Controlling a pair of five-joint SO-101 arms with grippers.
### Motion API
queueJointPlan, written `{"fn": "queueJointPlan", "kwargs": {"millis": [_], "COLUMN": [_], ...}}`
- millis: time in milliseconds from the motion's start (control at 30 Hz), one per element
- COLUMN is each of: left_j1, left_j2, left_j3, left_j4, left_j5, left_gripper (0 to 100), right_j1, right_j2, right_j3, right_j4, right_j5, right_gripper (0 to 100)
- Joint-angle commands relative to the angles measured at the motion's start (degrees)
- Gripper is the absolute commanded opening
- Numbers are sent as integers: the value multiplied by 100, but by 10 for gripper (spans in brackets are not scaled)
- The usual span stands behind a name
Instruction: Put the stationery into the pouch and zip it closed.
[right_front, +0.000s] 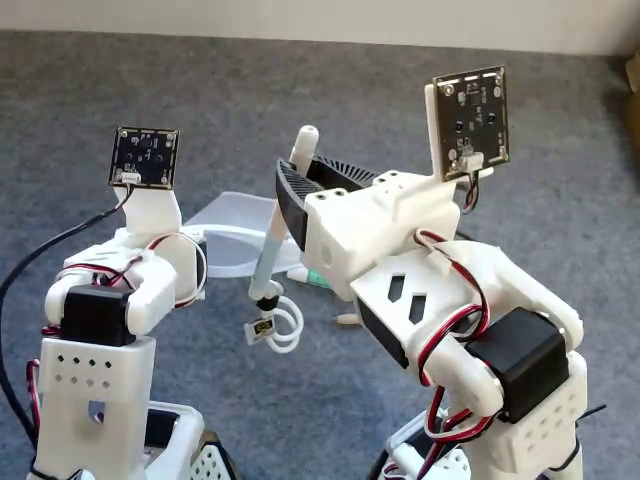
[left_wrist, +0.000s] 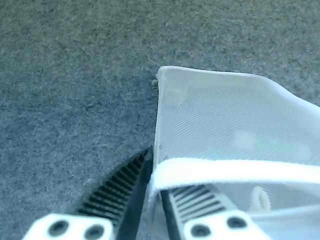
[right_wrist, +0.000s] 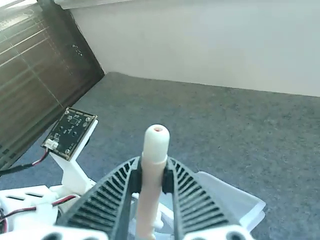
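A translucent white mesh pouch (right_front: 232, 222) is held up above the grey carpet between the arms. My left gripper (left_wrist: 151, 167) is shut on the pouch's (left_wrist: 225, 115) white rim, one black finger outside and one inside the wall. My right gripper (right_front: 296, 190) hovers above the pouch, shut on a white pen (right_front: 270, 250) that hangs steeply with its tip down and a separate white cord loop (right_front: 285, 325) in view past its lower end. In the right wrist view the pen (right_wrist: 155, 145) stands between the black fingers (right_wrist: 187, 192), with the pouch (right_wrist: 235, 202) below.
A pale green item (right_front: 312, 277) and a small beige piece (right_front: 347, 320) lie on the carpet under the right arm. The left arm's camera board (right_wrist: 70, 131) stands well to the left of the pen. Grey carpet (right_front: 300, 90) stretches open behind the pouch.
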Motion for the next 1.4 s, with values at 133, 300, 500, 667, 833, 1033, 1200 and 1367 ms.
{"fn": "queueJointPlan", "kwargs": {"millis": [133,300,500,667,833,1033,1200,1367], "left_j1": [-84,-84,-92,-92,-136,-242,-242,-242], "left_j2": [84,84,84,84,84,84,84,84], "left_j3": [-13,-13,-13,-13,-13,-13,-13,-13], "left_j4": [-167,-167,-158,-158,-149,-167,-167,-167], "left_j5": [70,70,62,62,62,70,70,70], "left_gripper": [16,16,16,16,16,17,17,17], "right_j1": [-136,-541,-690,-690,-690,-690,-690,-690], "right_j2": [-127,-145,-145,-145,-470,-1297,-2018,-2360], "right_j3": [-4,92,453,576,884,2255,3477,4057], "right_j4": [-171,-110,-303,-497,-541,-1780,-3152,-3978], "right_j5": [141,730,818,826,844,1284,1292,1292], "right_gripper": [4,4,4,4,4,4,4,4]}}
